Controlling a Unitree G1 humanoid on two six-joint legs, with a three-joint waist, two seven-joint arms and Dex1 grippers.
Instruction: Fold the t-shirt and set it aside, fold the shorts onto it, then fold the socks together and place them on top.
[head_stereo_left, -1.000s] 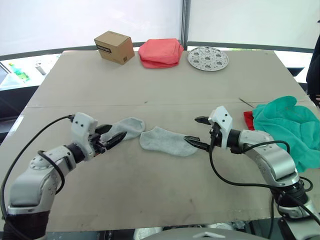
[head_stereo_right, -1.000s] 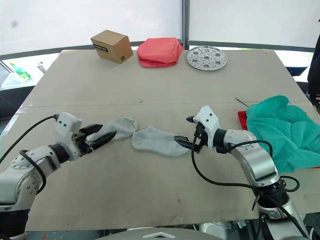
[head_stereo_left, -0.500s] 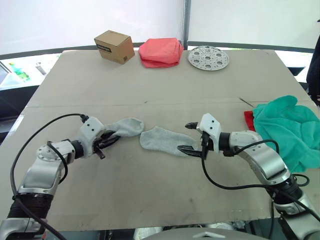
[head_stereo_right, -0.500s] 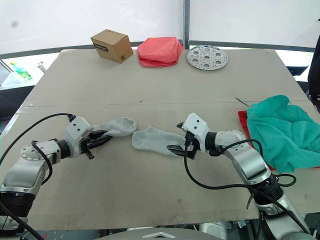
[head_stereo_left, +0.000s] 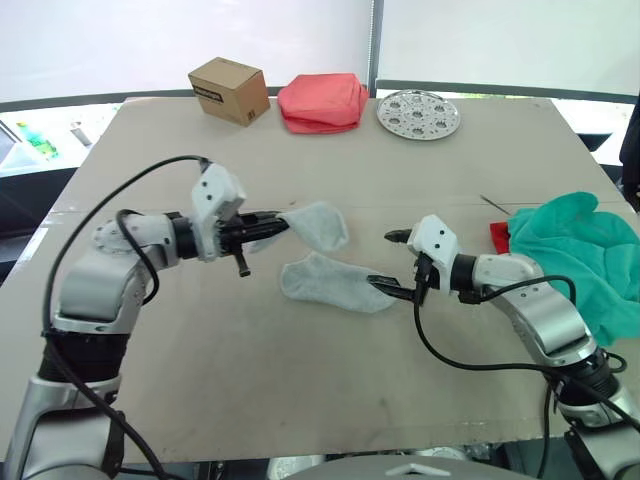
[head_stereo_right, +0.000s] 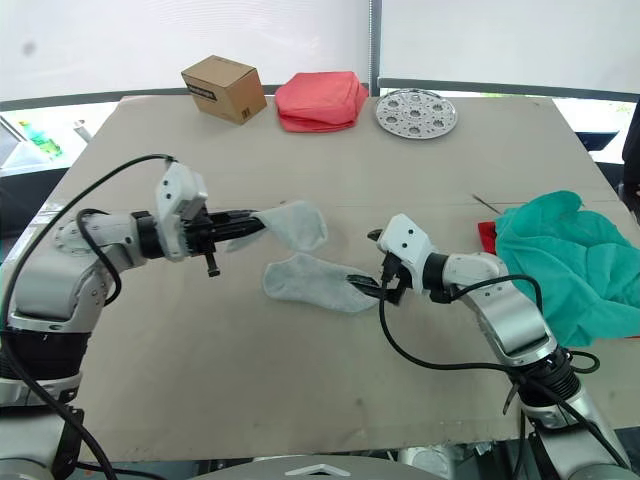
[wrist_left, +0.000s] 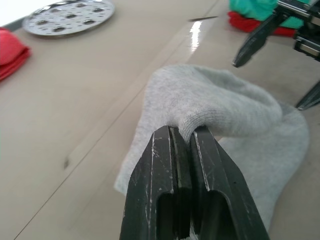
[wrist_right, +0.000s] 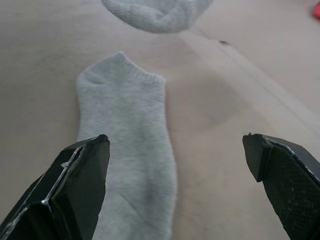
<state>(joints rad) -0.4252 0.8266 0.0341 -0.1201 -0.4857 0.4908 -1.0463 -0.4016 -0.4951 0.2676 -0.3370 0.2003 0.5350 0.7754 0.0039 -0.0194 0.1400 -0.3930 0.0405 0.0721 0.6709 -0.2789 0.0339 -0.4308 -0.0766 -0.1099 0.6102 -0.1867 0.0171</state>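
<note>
Seemingly the shorts (head_stereo_left: 575, 250) lie loosely heaped over the t-shirt (head_stereo_left: 497, 239) at frame right. Mid-frame, the left pincer (head_stereo_left: 268, 225) pinches one sock (head_stereo_left: 315, 223) aloft; the right pincer (head_stereo_left: 393, 262) gapes wide at the other sock (head_stereo_left: 330, 283), flat on the bench (head_stereo_left: 300, 390). Pairing and stacking remain.

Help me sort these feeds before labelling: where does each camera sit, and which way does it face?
Left eye, right eye: on the head, looking down over the table; both arms show.
Left wrist: on the left arm, along the left gripper, shut on the lifted sock.
Right wrist: on the right arm, along the open right gripper toward the flat sock.
Both wrist views share both socks.
</note>
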